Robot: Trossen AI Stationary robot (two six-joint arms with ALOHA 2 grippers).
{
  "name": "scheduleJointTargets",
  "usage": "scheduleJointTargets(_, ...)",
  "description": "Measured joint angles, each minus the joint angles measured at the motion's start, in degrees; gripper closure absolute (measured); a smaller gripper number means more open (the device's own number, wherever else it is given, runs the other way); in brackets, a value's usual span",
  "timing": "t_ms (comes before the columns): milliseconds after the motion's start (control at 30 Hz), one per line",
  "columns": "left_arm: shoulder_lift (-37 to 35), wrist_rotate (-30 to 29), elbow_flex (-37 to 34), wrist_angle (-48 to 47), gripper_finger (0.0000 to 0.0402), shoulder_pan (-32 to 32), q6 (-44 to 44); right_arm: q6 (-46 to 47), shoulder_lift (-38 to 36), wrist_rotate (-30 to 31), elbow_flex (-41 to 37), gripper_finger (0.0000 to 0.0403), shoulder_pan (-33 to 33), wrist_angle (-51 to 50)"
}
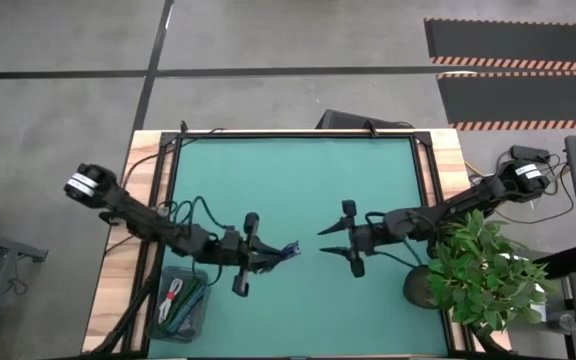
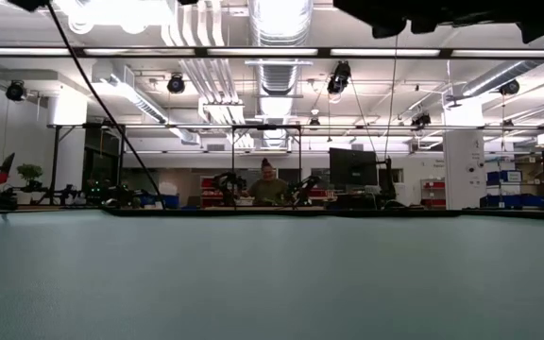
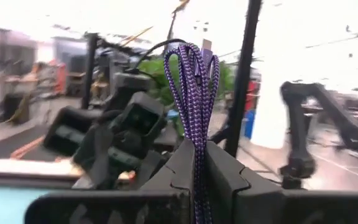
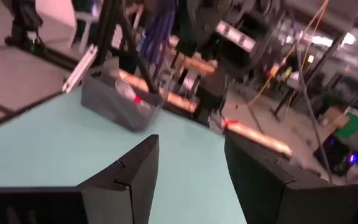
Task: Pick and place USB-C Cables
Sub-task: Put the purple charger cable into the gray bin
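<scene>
Teal matting covers your counter (image 1: pixel 298 170); beyond it lies a workshop hall, no writing legible. Your left gripper (image 1: pixel 268 257) pinches the purple cable (image 3: pixel 196 93); your right gripper (image 1: pixel 340 243) is spread.

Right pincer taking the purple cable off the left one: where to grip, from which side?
Probably the looped end of the purple cable. It stands clear of the left pincer, which is shut on the bundle's lower part, so only the loops and a plug end are exposed. In the high view the cable points toward the open right pincer, so come straight across from that side, closing across the bundle's narrow width.
</scene>
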Motion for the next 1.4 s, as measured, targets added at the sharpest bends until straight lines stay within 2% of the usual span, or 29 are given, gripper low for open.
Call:
scheduleJointTargets(133, -0.16, -7.69, 2.29, -3.65, 0.0398, -3.17, 3.45, -1.3, 0.0, -1.47, -2.16, 0.0227, 0.12, 7.24)
scheduleJointTargets(300, 4.2, -8.03, 5.83, 1.02, 0.0399, -4.71, 13.17, -1.6, -0.16, -2.61, -3.15, 0.0227, 0.12, 10.14)
scheduleJointTargets(433, 6.85, -8.07, 8.59, 4.03, 0.04, -4.67, 16.13, -1.8, -0.74, -2.59, -3.15, 0.0227, 0.12, 10.08)
scheduleJointTargets(533, 7.4, -7.98, 10.15, 3.27, 0.04, -4.8, 15.51, -1.77, -1.95, -2.56, -3.18, 0.0227, 0.12, 10.07)
scheduleJointTargets(700, 7.5, -7.96, 12.03, 2.32, 0.04, -6.04, 8.18, -1.29, -5.0, -2.55, -3.65, 0.0227, 0.12, 8.17)
scheduleJointTargets(833, 6.88, -12.39, 16.82, -4.41, 0.04, -7.91, 2.45, -0.5, -7.46, -2.55, -3.67, 0.0227, 0.12, 6.54)
scheduleJointTargets(900, 5.4, -18.91, 20.55, -15.89, 0.04, -9.48, -4.82, 0.32, -8.61, -2.55, -3.68, 0.0227, 0.14, 5.47)
scheduleJointTargets(967, 3.45, -26.15, 25.31, -36.81, 0.04, -11.48, -20.09, 0.91, -9.76, -2.55, -3.69, 0.0227, 0.12, 4.11)
scheduleJointTargets(1033, 1.87, -29.52, 31.11, -64.95, 0.04, -13.76, -44.87, 0.91, -11.2, -2.55, -3.69, 0.0227, 0.12, 2.13)
scheduleJointTargets(1100, 1.67, -28.66, 37.42, -91.7, 0.04, -16.65, -70.29, 0.86, -11.97, -2.56, -3.69, 0.0227, 0.12, 1.47)
scheduleJointTargets(1167, 2.81, -25.19, 41.83, -112.55, 0.04, -19.76, -89.11, 0.52, -12.82, -2.55, -3.69, 0.0227, 0.12, 0.41)
scheduleJointTargets(1233, 3.83, -18.83, 43.67, -125.71, 0.04, -21.88, -103.05, -0.02, -13.06, -2.55, -3.69, 0.0227, 0.12, 0.64)
scheduleJointTargets(1300, 4.06, -10.52, 44.15, -130.8, 0.04, -23.1, -110.0, -0.86, -13.06, -2.55, -3.69, 0.0227, 0.12, 0.7)
scheduleJointTargets(1400, 3.83, -0.02, 43.11, -131.17, 0.04, -24.75, -111.6, -1.88, -12.9, -2.53, -3.69, 0.0227, 0.12, 0.7)
